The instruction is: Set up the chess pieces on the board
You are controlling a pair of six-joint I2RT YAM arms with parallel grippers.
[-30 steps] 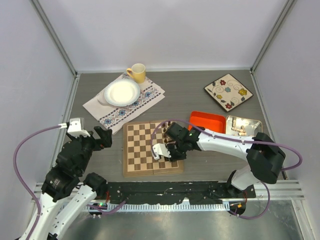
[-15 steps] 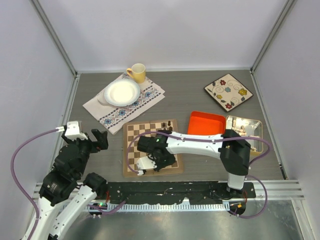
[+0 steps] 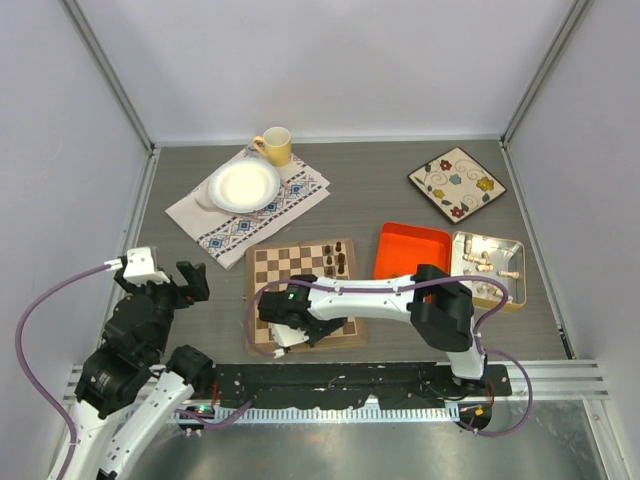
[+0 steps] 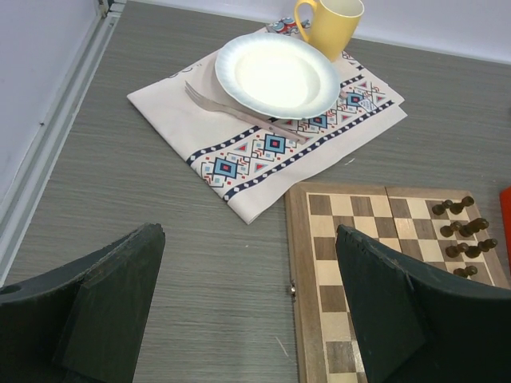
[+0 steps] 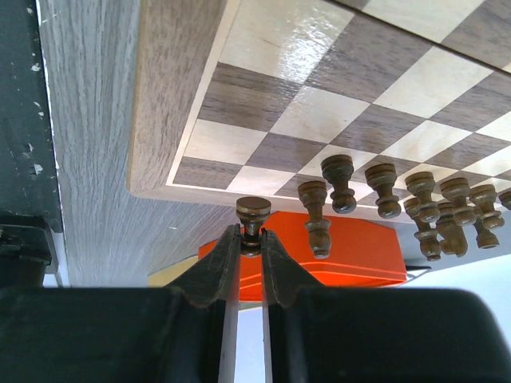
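right gripper (image 5: 249,239): clamped on a dark pawn (image 5: 253,214), so we're nearest with this arm
pawn axis: in line with the fingers (image 5: 209,275), base poking out
where: over the board (image 3: 275,270), near-right squares
left gripper (image 4: 247,303): wide open, off the board's left edge

Seen from above, your right arm (image 3: 372,292) covers the near half of the board (image 3: 285,265) — squares beneath go unseen. At the wrist, your right gripper (image 5: 250,239) pinches a dark piece (image 5: 253,211), its head buried between the fingers (image 5: 214,270). The pale pieces (image 3: 483,264) in the tin (image 3: 510,245) — too small to identify.
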